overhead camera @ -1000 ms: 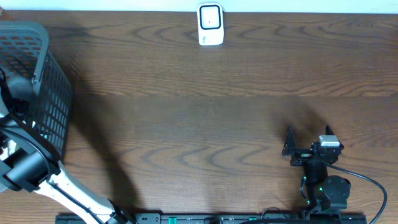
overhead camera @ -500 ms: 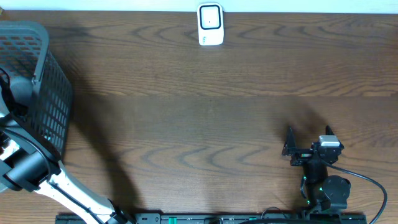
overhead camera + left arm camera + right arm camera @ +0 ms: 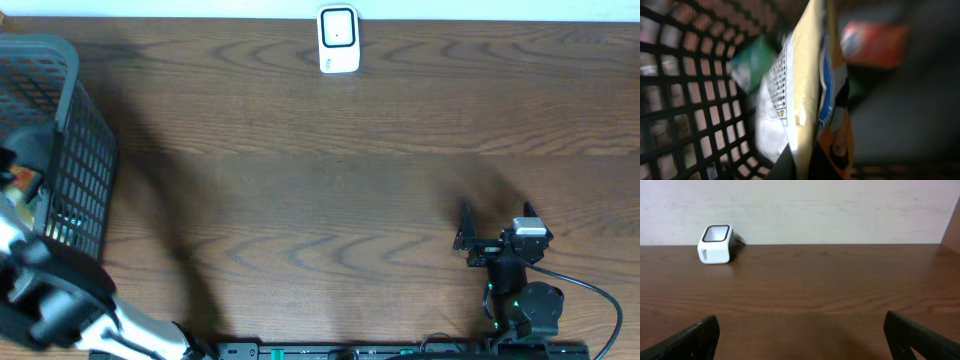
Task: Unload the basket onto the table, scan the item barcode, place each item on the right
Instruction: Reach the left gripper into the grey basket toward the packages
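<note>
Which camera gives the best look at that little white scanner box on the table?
The right wrist view: the scanner appears largest, showing its side and dark top window. Overhead shows the scanner smaller, from above. The left wrist view misses it.

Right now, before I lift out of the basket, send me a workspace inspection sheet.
Surface: brown wooden table, no spills seen.
Job's things: white scanner at the far edge; flat packet inside the black basket, blurred.
Clutter: green package and red package in the basket, blurred.
Grippers: left gripper shut on the packet; right gripper open, empty.
Cables: black cable by the right arm's base.
Surroundings: pale wall behind the table.
</note>
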